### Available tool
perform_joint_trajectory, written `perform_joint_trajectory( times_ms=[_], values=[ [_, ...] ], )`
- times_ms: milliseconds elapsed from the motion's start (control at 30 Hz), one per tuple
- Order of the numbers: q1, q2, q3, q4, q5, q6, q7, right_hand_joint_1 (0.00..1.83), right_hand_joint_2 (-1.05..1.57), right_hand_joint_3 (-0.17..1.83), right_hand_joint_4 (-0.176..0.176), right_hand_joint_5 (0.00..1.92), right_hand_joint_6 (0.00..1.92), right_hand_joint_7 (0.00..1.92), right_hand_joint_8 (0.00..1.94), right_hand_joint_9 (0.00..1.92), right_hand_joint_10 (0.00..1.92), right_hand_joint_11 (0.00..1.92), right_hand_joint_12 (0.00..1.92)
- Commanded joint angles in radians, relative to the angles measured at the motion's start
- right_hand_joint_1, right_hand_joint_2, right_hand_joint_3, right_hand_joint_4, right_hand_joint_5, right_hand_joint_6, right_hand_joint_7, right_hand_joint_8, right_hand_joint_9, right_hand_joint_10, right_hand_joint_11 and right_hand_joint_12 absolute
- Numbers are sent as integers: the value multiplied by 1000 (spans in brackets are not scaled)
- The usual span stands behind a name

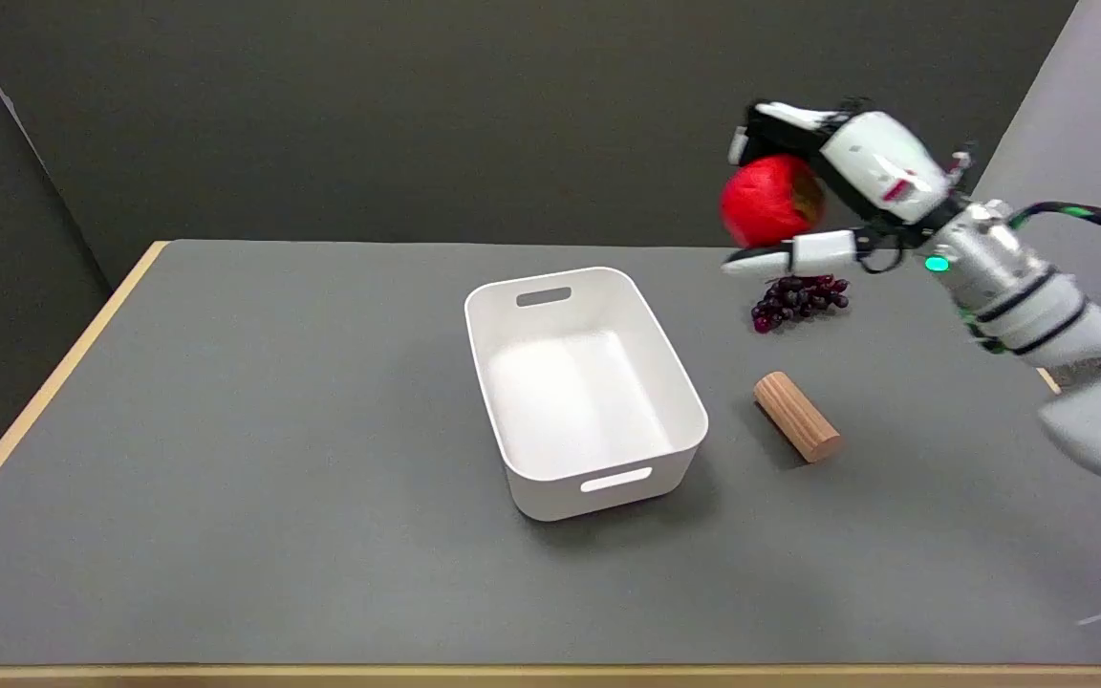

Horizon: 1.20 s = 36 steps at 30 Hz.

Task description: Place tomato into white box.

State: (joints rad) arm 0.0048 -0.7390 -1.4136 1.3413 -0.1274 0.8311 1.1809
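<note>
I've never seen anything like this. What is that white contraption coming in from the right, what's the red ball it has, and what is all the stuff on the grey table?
You are looking at one picture, taken from a camera above the table's near edge, looking down and across it. The white contraption is a robot arm, steered remotely by a person. It ends in a black-and-white hand with fingers much like ours. That is the robot's right hand, and it is holding the red ball, which is a tomato, up in the air above the far right part of the table.

On the table sit three things: a white box with handle slots, open at the top with nothing in it; a bunch of dark purple grapes just below the hand; and a small wooden cylinder lying on its side to the right of the box. The job is to put the tomato in the box.
</note>
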Motion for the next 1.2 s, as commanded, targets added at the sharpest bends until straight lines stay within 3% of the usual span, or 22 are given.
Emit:
perform_joint_trajectory(
  times_ms=[33,233,600,1200],
  values=[
    [265,-187,-375,206,-132,-249,-13,1187,1102,317,-125,597,1473,873,1372,831,1463,836,1921],
    [306,-250,-469,210,-162,-334,-13,1186,1102,318,-123,597,1473,871,1376,829,1465,839,1921],
    [313,-288,-558,207,-173,-462,-13,1185,1103,320,-122,596,1474,869,1381,826,1467,840,1921],
    [203,-250,-494,43,-182,-483,-13,1179,1096,342,-110,595,1487,859,1396,820,1474,815,1921]
  ],
)
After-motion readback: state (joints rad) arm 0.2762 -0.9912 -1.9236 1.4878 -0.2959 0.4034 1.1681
